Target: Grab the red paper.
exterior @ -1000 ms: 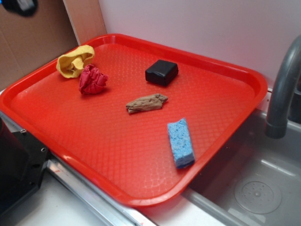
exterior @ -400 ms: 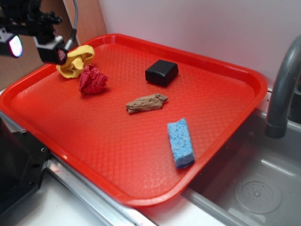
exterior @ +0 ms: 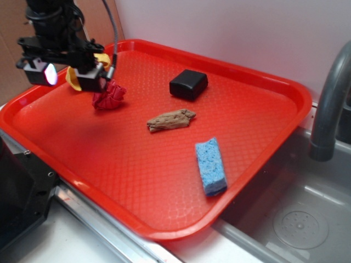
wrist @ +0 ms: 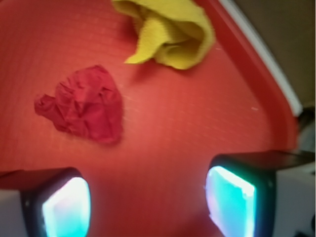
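Note:
The red paper (exterior: pixel 108 96) is a crumpled crimson wad on the red tray (exterior: pixel 230 71), near its back left corner. In the wrist view the red paper (wrist: pixel 86 105) lies ahead and to the left of the jaws. My gripper (exterior: pixel 68 75) hovers above the tray just left of the paper, open and empty, its two glowing pads wide apart with bare tray between them (wrist: pixel 148 202). The gripper partly hides the yellow wad (exterior: pixel 101 59) behind it, which is cut off by the top edge of the wrist view (wrist: pixel 170 29).
A black box (exterior: pixel 188 84) sits at the tray's back. A brown elongated wad (exterior: pixel 170 120) lies mid-tray and a blue sponge (exterior: pixel 210 165) near the right front. A grey faucet (exterior: pixel 329 104) and sink (exterior: pixel 296 219) are at the right.
The gripper has come into view from the upper left and moved right and down, ending just left of the red paper. The objects on the tray have not moved.

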Robot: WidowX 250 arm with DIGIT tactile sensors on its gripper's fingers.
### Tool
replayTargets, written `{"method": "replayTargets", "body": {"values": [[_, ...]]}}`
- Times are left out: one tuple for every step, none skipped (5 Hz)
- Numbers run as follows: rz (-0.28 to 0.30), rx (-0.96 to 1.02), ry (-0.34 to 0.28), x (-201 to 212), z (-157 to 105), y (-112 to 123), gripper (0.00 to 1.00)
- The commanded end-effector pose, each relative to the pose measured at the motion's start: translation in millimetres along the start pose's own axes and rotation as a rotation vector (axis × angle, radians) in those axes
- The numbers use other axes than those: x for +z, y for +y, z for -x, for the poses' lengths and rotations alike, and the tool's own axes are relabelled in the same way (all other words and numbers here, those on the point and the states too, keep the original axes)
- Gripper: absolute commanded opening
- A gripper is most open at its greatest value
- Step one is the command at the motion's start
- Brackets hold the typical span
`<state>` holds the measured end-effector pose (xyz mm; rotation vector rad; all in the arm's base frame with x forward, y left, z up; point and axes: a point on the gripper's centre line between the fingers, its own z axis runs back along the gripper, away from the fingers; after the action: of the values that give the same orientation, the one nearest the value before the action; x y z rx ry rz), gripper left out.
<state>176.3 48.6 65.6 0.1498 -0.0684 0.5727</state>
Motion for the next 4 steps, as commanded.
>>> {"method": "replayTargets", "body": {"values": [[0.033, 0.012, 0.004, -13, -39, -11, 1.0], [0.037, 0.018, 0.028, -24, -39, -16, 1.0], [0.067, -0.047, -0.015, -38, -43, -23, 1.0], [0.077, -0.102, -0.055, -57, -46, -21, 1.0]]}}
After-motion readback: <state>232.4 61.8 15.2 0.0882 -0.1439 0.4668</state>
